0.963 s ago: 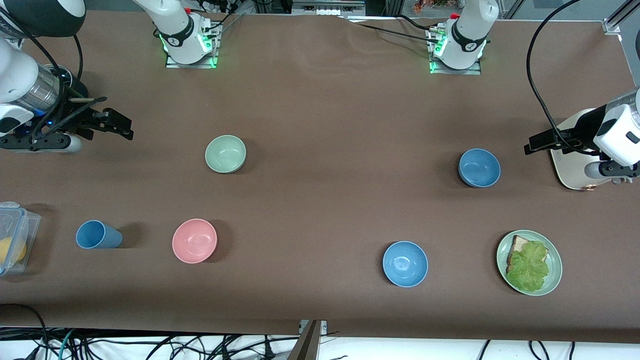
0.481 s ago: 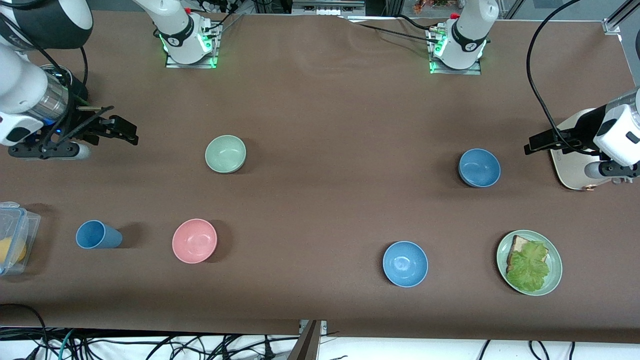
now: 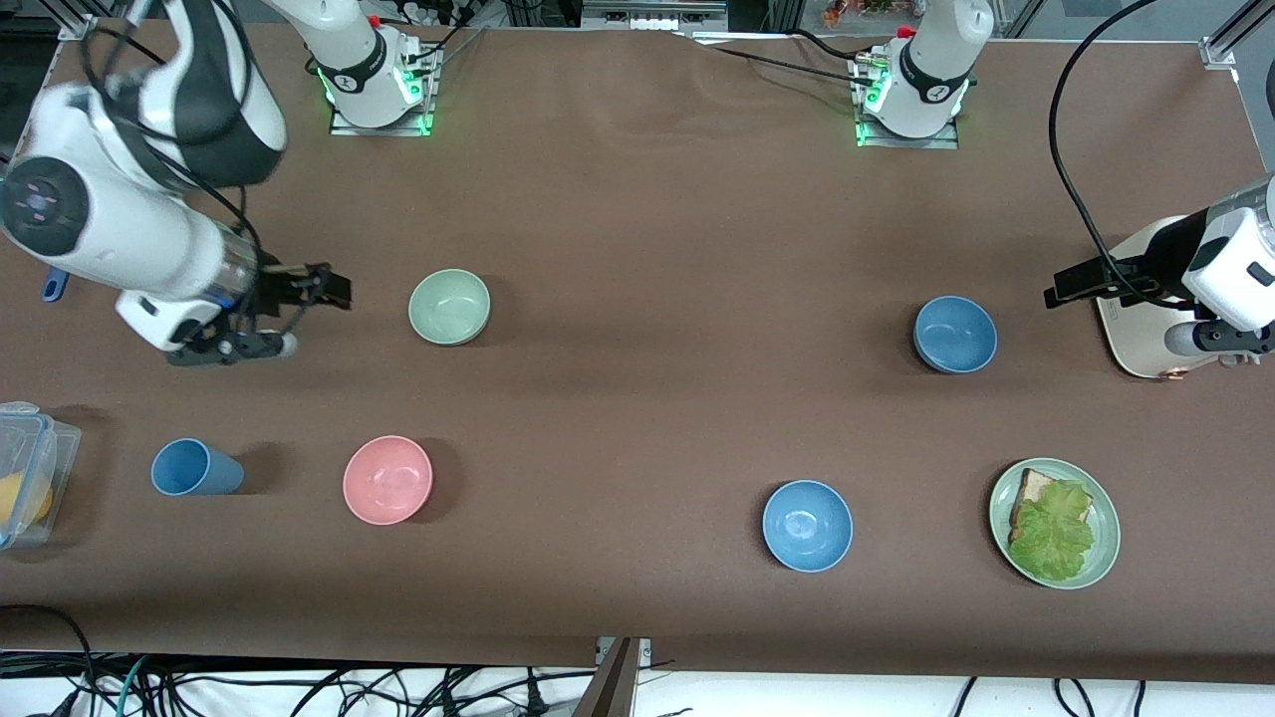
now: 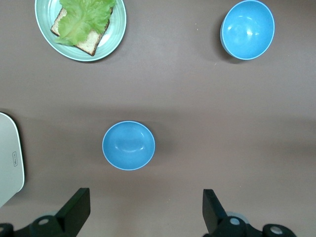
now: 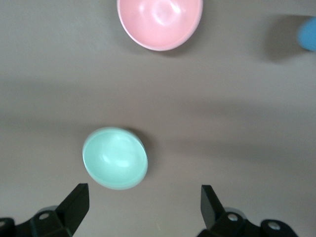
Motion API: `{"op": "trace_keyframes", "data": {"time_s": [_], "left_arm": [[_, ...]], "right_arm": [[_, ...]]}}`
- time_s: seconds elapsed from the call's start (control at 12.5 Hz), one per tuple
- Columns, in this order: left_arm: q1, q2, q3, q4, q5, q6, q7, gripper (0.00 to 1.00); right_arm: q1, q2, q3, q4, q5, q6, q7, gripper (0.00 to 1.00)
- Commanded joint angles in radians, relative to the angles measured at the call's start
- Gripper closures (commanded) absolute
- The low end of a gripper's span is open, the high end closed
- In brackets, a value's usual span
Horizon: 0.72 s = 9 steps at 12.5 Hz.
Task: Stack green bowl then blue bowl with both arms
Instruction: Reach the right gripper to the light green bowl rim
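The green bowl [image 3: 449, 307] stands upright and empty toward the right arm's end of the table; it also shows in the right wrist view [image 5: 114, 158]. My right gripper [image 3: 334, 290] is open and empty, beside the bowl and apart from it [image 5: 143, 207]. The slate blue bowl [image 3: 955, 334] stands upright toward the left arm's end, and shows in the left wrist view [image 4: 128, 145]. My left gripper [image 3: 1066, 287] is open and empty, hanging beside the blue bowl over a cream board's edge [image 4: 143, 212]; that arm waits.
A pink bowl [image 3: 387, 479] and a blue cup [image 3: 194, 467] lie nearer the front camera than the green bowl. A glossy sky-blue bowl [image 3: 807, 525], a green plate [image 3: 1106, 543] with bread and lettuce, a cream board [image 3: 1136, 334] and a clear box [image 3: 30, 468] are also on the table.
My right arm has swung in from the table's end toward the green bowl, bringing its gripper close beside it. The left arm and all bowls have not moved.
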<state>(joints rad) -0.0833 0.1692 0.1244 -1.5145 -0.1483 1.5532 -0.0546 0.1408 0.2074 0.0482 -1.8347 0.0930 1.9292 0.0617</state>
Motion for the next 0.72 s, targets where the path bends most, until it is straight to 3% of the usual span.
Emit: {"op": "trace_keyframes", "data": {"time_s": [0.0, 0.16, 0.32, 0.48, 0.56, 0.64], "left_arm": [[-0.001, 0.015, -0.002, 0.034, 0.019, -0.022, -0.01, 0.0], [-0.001, 0.015, -0.002, 0.034, 0.019, -0.022, -0.01, 0.0], [-0.001, 0.015, -0.002, 0.034, 0.019, -0.022, -0.01, 0.0], [-0.001, 0.015, -0.002, 0.034, 0.019, -0.022, -0.01, 0.0], [-0.001, 0.015, -0.002, 0.034, 0.019, -0.024, -0.01, 0.0], [-0.001, 0.015, -0.002, 0.034, 0.019, -0.022, -0.01, 0.0]], "right_arm": [[-0.001, -0.029, 0.042, -0.298, 0.04, 0.326, -0.005, 0.01], [-0.001, -0.014, 0.081, -0.434, 0.042, 0.502, 0.033, 0.02], [0.0, 0.0, 0.088, -0.503, 0.042, 0.562, 0.056, 0.06], [0.0, 0.012, 0.096, -0.541, 0.042, 0.596, 0.058, 0.17], [0.0, 0.02, 0.097, -0.569, 0.042, 0.635, 0.056, 0.35], [0.0, 0.041, 0.099, -0.589, 0.042, 0.689, 0.058, 0.67]]}}
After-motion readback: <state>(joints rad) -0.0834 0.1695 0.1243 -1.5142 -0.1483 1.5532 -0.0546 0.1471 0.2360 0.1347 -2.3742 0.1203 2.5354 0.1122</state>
